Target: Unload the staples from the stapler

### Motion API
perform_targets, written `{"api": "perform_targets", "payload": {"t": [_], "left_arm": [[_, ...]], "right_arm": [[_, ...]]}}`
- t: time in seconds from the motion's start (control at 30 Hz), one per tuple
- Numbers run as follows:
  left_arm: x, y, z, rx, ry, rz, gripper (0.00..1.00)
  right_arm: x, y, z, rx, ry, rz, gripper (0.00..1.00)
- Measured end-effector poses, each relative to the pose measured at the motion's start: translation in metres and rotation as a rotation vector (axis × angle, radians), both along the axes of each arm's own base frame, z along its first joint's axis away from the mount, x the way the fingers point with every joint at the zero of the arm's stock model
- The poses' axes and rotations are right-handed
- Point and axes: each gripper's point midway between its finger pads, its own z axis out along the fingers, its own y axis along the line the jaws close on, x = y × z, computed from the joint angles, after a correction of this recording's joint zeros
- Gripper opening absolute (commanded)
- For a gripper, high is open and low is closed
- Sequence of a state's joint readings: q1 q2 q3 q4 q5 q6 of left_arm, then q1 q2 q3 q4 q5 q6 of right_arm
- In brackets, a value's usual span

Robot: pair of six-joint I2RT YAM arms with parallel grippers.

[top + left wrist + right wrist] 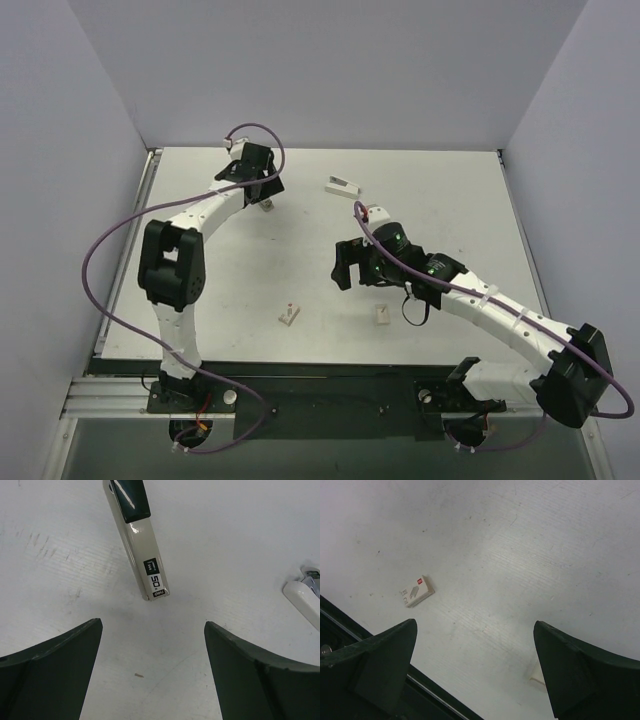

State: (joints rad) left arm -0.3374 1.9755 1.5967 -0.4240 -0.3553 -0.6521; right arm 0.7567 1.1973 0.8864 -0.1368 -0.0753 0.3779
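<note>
Top view: the left tool [262, 190] hangs wide open at the worktop's [440, 190] far side, and the right tool [355, 268] is wide open mid-worktop.
Left wrist: a beige stapler [142, 545] lies just beyond the spread fingers.
Right wrist: a small box [416, 591] lies ahead, its contents unseen.

Two small boxes and a white item on a pale table

The table [330, 280] is white and scuffed with faint dark marks; grey walls [330, 70] close it in on three sides and a black rail [330, 385] runs along its near edge. Two small pale boxes lie flat in the near part, apart from each other: the left box [289, 316] bears a red mark and a grey arrow-like print, the right box [382, 315] bears a dark mark. A white wedge-shaped item [342, 184] with a shiny metal part lies toward the far side.
</note>
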Motion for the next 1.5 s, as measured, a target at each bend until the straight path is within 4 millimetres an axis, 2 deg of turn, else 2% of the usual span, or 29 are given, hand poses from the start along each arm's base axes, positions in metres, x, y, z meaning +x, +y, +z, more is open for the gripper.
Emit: {"api": "perform_targets", "payload": {"t": [0.27,0.5,0.77,0.93,1.13,1.2,1.37,1.47,1.5], "left_arm": [[0.036,-0.006,-0.024,0.036,0.038,0.038,0.94],[0.06,-0.005,-0.027,0.078,0.041,0.063,0.93],[0.068,0.006,-0.037,0.115,0.069,0.083,0.88],[0.07,0.016,-0.047,0.129,0.099,0.094,0.79],[0.075,0.018,-0.062,0.142,0.124,0.092,0.73],[0.073,0.018,-0.066,0.149,0.136,0.088,0.7],[0.075,0.017,-0.069,0.152,0.143,0.08,0.54],[0.074,0.017,-0.07,0.154,0.15,0.075,0.52],[0.073,0.017,-0.07,0.156,0.152,0.074,0.49]], "right_arm": [[-0.01,0.005,-0.008,0.008,0.015,0.039,0.95],[-0.017,0.008,-0.011,0.023,0.034,0.068,0.95],[-0.019,0.012,-0.007,0.048,0.031,0.089,0.95],[-0.02,0.015,-0.006,0.057,0.031,0.099,0.95],[-0.021,0.016,-0.006,0.063,0.035,0.107,0.95],[-0.021,0.016,-0.006,0.063,0.036,0.108,0.95],[-0.021,0.016,-0.006,0.064,0.036,0.109,0.95],[-0.021,0.016,-0.006,0.064,0.037,0.11,0.96],[-0.021,0.016,-0.006,0.064,0.037,0.11,0.95]]}}
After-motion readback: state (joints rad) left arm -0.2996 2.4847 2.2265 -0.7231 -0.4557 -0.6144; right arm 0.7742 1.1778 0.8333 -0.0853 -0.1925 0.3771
